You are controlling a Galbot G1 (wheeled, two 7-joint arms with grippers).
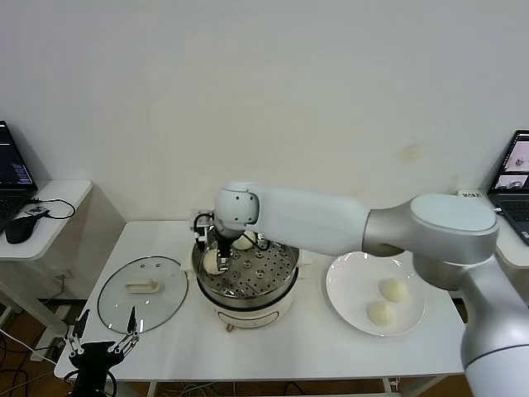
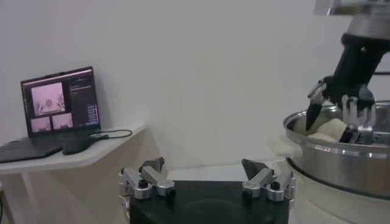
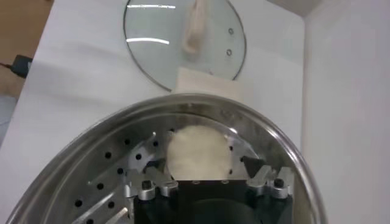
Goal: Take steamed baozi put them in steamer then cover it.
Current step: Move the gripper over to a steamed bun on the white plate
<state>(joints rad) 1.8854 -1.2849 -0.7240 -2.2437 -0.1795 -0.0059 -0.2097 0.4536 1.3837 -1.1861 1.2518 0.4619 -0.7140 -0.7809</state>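
Right hand (image 1: 216,258), at centre frame in the head view, is lowered inside the round shiny stainless-steel steamer (image 1: 281,291) with a smooth cream-white baozi (image 3: 198,152) between its fingers; the right wrist view shows the fingers spread just wider than the bun, which sits on the perforated tray. Whether the pads still touch it cannot be told; the judgement is that the bun is being set down, not carried. A second baozi (image 1: 244,241) lies just behind the hand on the same tray, so placement near the rim leaves the rest of the tray free for the remaining buns.

Steamer stands on a white electric base at the middle of the white tabletop (image 1: 331,356). At lower right, a flat white plate (image 1: 343,289) holds two more baozi (image 1: 393,289), well apart from the steamer; half the transfer remains.

Round clear glass cover (image 1: 142,294) with its cream-white bar handle lies flat at lower left, beside the steamer, within reach for the final step.

Left hand (image 1: 103,339) is parked at the lower left corner, off the tabletop edge, fingers spread wide and holding nothing.
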